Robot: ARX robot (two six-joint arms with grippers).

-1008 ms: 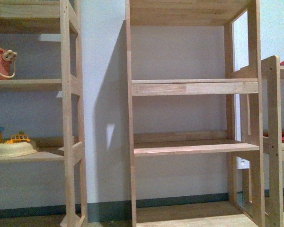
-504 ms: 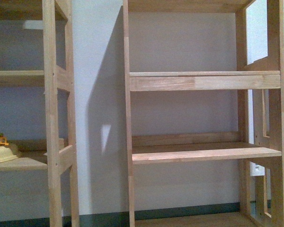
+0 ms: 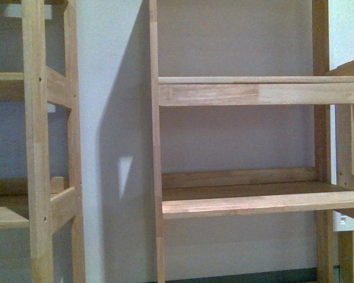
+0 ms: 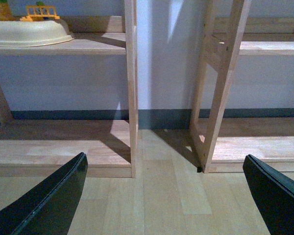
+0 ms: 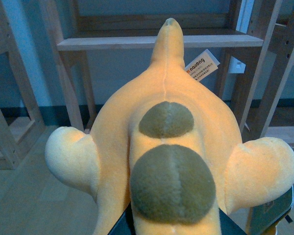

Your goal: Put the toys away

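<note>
Plush toy (image 5: 169,147), orange with two olive patches and a white tag (image 5: 202,66), clamped in the right gripper (image 5: 198,224), projecting ahead of it toward wooden shelves (image 5: 159,41). Left gripper (image 4: 161,198): jaws wide apart, above the floor (image 4: 161,166).

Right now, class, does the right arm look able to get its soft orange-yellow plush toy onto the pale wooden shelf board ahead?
Probably yes: the soft orange-yellow plush toy faces the pale wooden shelf board, which shows bare, with nothing standing between them. Whether it lies within reach cannot be told.
</note>
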